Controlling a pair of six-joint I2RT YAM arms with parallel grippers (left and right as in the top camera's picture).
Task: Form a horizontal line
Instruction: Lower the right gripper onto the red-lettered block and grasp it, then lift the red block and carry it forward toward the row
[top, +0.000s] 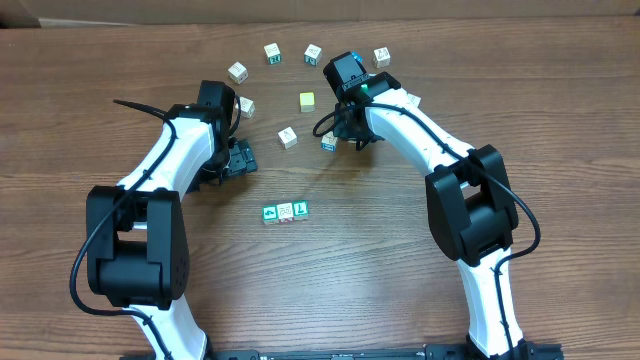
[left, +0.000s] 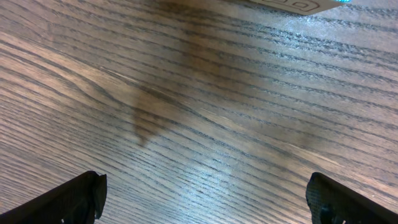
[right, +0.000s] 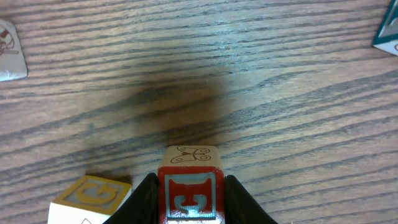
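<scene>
Three letter cubes lie touching in a row at mid-table: a green cube with a white mark, a white cube and a green "L" cube. Behind the row, my right gripper is shut on the red-faced cube, its fingers pressed against both sides; a butterfly drawing shows on the cube's far face. My left gripper stands open to the left of the row. Its fingertips are wide apart over bare wood, nothing between them.
A yellow "G" cube sits just left of the held cube. Loose cubes are scattered at the back: the plain yellow cube, a white one, and others.
</scene>
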